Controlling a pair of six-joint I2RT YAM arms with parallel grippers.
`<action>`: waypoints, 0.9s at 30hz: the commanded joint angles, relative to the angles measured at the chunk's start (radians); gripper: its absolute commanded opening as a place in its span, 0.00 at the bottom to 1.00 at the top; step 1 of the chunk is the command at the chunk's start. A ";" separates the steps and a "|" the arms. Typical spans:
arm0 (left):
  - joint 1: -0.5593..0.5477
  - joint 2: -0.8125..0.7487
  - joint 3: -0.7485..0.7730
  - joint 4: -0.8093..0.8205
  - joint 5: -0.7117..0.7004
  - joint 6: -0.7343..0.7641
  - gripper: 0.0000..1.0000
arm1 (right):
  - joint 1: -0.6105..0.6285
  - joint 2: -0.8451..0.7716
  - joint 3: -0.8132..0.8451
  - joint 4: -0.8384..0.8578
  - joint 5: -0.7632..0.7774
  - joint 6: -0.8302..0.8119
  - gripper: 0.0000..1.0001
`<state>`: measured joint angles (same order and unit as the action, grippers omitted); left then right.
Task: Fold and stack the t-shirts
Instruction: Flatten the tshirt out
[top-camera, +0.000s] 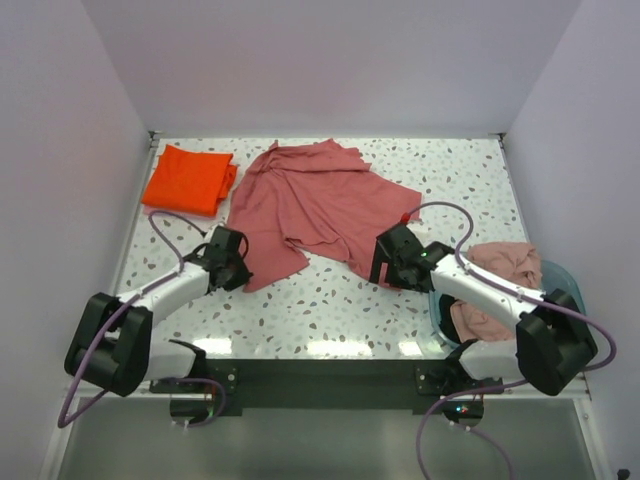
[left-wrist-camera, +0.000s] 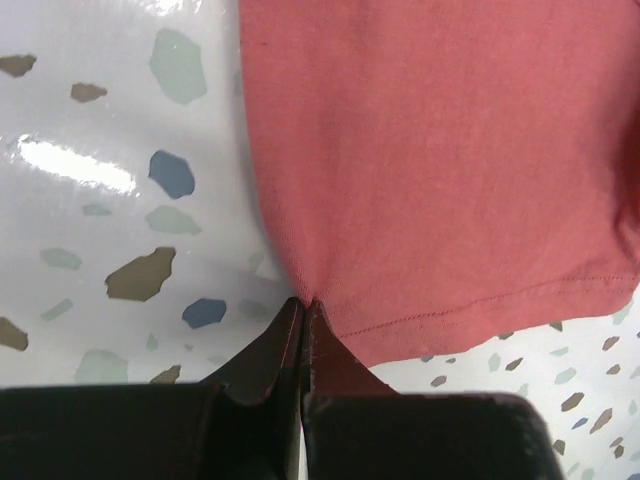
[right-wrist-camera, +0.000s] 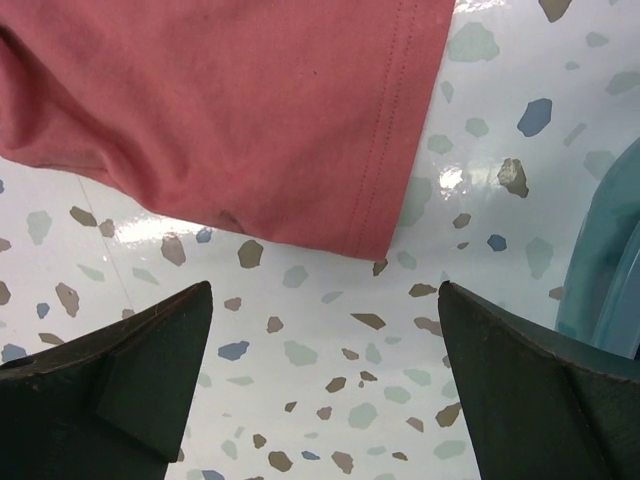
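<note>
A dusty salmon-pink t-shirt (top-camera: 315, 205) lies spread and rumpled in the middle of the table. My left gripper (top-camera: 236, 262) is shut on its near left hem; the left wrist view shows the closed fingertips (left-wrist-camera: 303, 310) pinching the stitched edge of the cloth (left-wrist-camera: 440, 160). My right gripper (top-camera: 384, 262) is open and empty, just near of the shirt's right corner (right-wrist-camera: 390, 215), with bare table between its fingers (right-wrist-camera: 150, 360). A folded bright orange t-shirt (top-camera: 188, 179) lies at the far left. Pink and beige shirts (top-camera: 500, 265) are heaped in the basin.
A teal basin (top-camera: 560, 285) stands at the right edge of the table, under my right arm; its rim shows in the right wrist view (right-wrist-camera: 605, 260). White walls close in the table on the left, far and right sides.
</note>
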<state>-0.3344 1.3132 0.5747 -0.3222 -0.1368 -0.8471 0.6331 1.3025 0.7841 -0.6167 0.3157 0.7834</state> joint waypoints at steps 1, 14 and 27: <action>-0.009 -0.054 -0.044 -0.064 -0.035 -0.001 0.00 | 0.000 0.018 0.000 0.009 0.052 0.028 0.99; -0.008 -0.146 -0.061 -0.107 -0.092 0.005 0.00 | -0.001 0.115 -0.031 0.109 0.082 0.042 0.85; -0.008 -0.144 -0.009 -0.149 -0.132 0.003 0.00 | -0.062 0.089 -0.118 0.218 0.046 0.020 0.71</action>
<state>-0.3374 1.1793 0.5274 -0.4458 -0.2302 -0.8459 0.5755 1.4101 0.6907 -0.4610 0.3504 0.7990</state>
